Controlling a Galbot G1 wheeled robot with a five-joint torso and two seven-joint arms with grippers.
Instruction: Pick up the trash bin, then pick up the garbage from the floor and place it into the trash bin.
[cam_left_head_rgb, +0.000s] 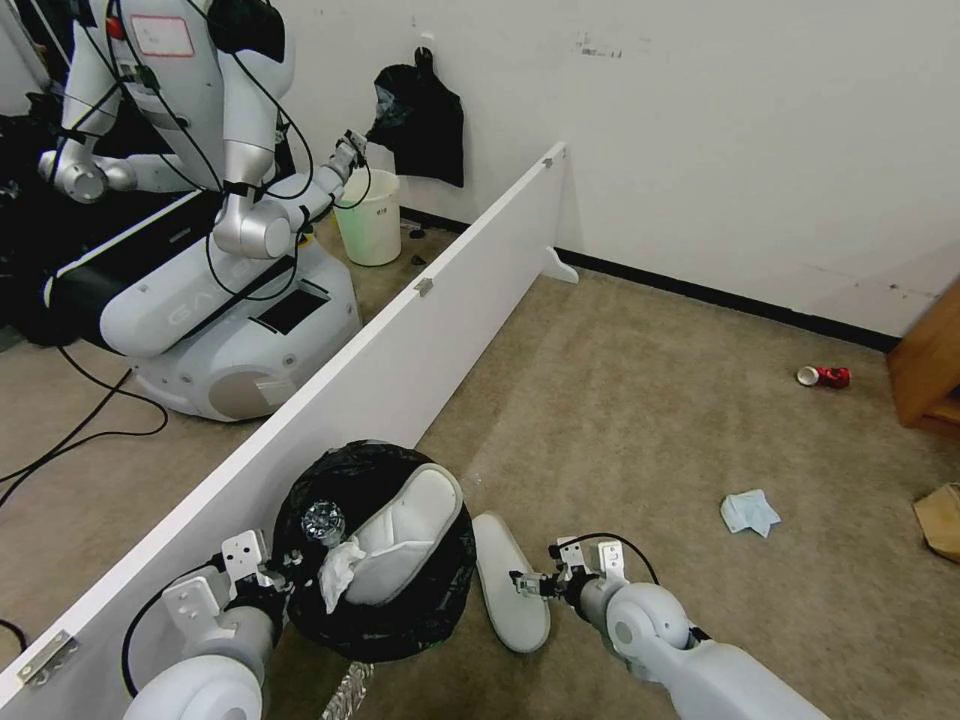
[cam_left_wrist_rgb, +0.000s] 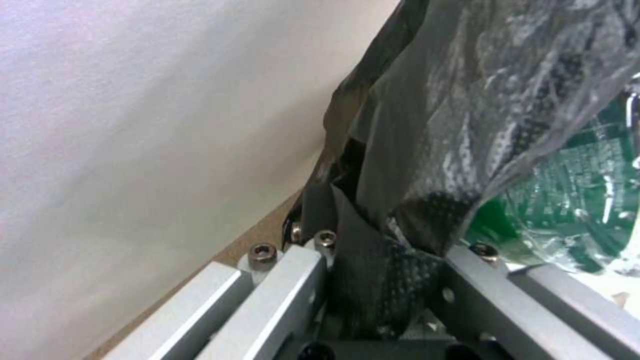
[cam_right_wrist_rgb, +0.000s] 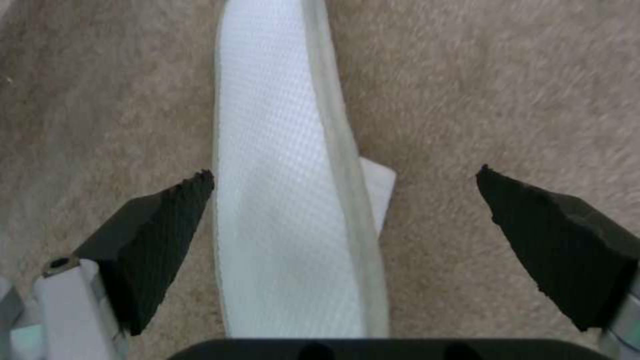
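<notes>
Two claws at work. Right claw (cam_left_head_rgb: 532, 583) hangs low over the floor with its pads (cam_right_wrist_rgb: 167, 220) spread wide apart, straddling the white slipper (cam_left_head_rgb: 512, 585) lying flat on the carpet (cam_left_head_rgb: 620, 420); one pad sits just beside the slipper's edge, the other well off it over bare carpet. Left claw (cam_left_head_rgb: 272, 578) is clamped on the trash bin (cam_left_head_rgb: 375, 540) at its 9 o'clock rim, black bag liner (cam_left_wrist_rgb: 400, 210) pinched between the fingers (wrist view confirms). Bin is held beside the white partition board (cam_left_head_rgb: 400, 330), slipper just at the bin's 3 o'clock.

Handling, my guess: slipper is light, soft, floppy foam-and-fabric, will bend if taken at the tip; best pinched across the narrow width near mid-sole. Bin is light, but the bag is slick and crinkly, so the grip may slide.

Inside the bin: another slipper (cam_left_head_rgb: 405, 535), tissue (cam_left_head_rgb: 338, 572), clear bottle (cam_left_head_rgb: 323, 522). Farther out at 2 o'clock: blue mask (cam_left_head_rgb: 750, 512), red can (cam_left_head_rgb: 824, 376), brown bag (cam_left_head_rgb: 940, 520), cut off by the frame edge.

Hard to tell: the bin's white wall is hidden under the bag.
</notes>
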